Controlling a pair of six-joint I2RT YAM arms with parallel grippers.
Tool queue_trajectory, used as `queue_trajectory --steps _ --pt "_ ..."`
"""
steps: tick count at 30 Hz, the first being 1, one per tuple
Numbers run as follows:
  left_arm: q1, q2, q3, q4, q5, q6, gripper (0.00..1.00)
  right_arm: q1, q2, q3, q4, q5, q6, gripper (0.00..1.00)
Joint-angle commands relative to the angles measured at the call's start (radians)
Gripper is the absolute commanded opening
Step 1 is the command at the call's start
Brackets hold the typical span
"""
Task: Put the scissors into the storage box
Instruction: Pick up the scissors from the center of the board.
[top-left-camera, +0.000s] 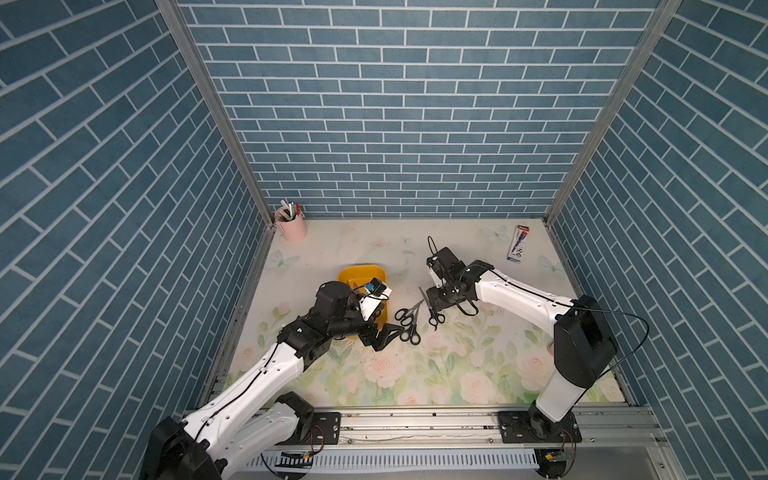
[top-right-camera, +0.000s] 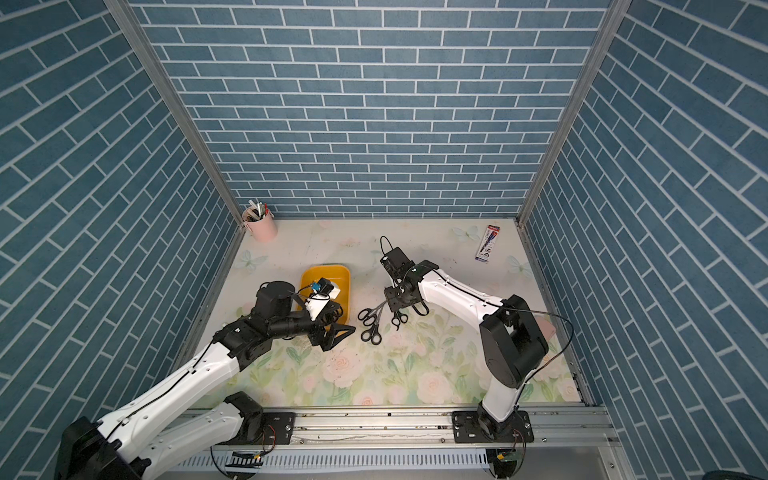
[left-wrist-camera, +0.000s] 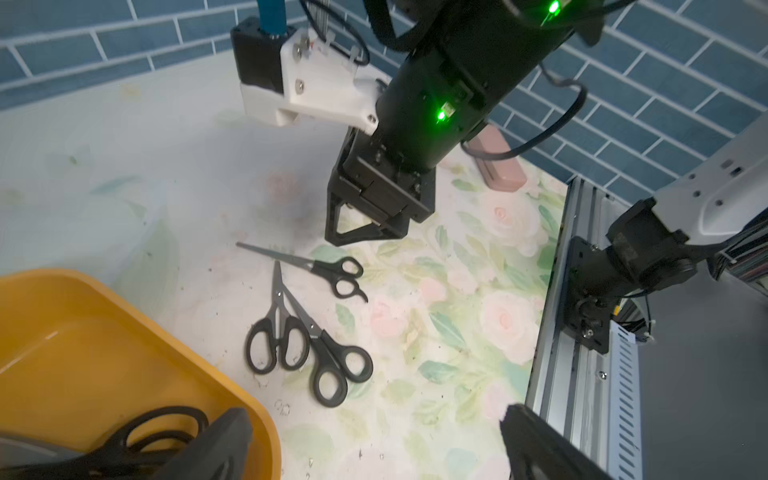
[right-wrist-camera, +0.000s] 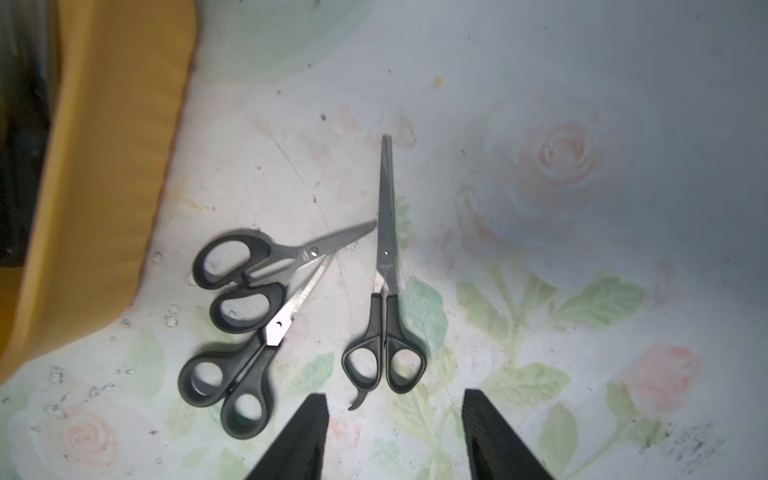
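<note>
In both top views, the shallow yellow-orange plastic storage box (top-left-camera: 360, 271) sat on the flowery surface (top-left-camera: 415, 374), toward its left side. The left arm's black tool (top-left-camera: 384, 334) hung by the near corner of the box. Just to the right of the box lay two crossed scissors with black loop handles (top-left-camera: 408, 319). A slim pair of black-handled scissors (top-left-camera: 431, 309) lay beside them. The right arm's black tool (top-left-camera: 434, 304) hung over the slim pair. A round pink cup of pens (top-right-camera: 261, 227) stood in the far left corner.

In the left wrist view, the left tool's fingers (left-wrist-camera: 224, 444) stood far apart with nothing between them. Black scissor handles (left-wrist-camera: 158, 428) lay inside the box, next to one finger. The other three pairs lay outside on the surface, near the box but not touching it.

In the right wrist view, the right tool's fingers (right-wrist-camera: 299, 440) were spread apart and held nothing. The slim pair lay shut just ahead of them, its tips pointing away. The crossed scissors lay between the slim pair and the wall of the box.
</note>
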Motion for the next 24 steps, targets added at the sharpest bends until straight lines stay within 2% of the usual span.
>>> queue_trajectory --steps 1,5,15,24 --pt "-0.008 -0.008 0.015 -0.028 -0.027 0.023 1.00 -0.006 0.036 -0.027 -0.005 -0.054 -0.012 0.53" --pt "-0.007 -0.034 0.008 -0.023 -0.066 0.024 1.00 -0.008 0.058 -0.043 0.021 -0.051 -0.001 0.50" --pt "-0.008 0.007 0.019 -0.036 -0.059 0.023 1.00 -0.010 0.084 -0.063 0.002 -0.055 0.004 0.39" --pt "-0.008 0.017 0.020 -0.042 -0.076 0.026 1.00 -0.008 0.106 -0.070 0.012 -0.072 0.006 0.37"
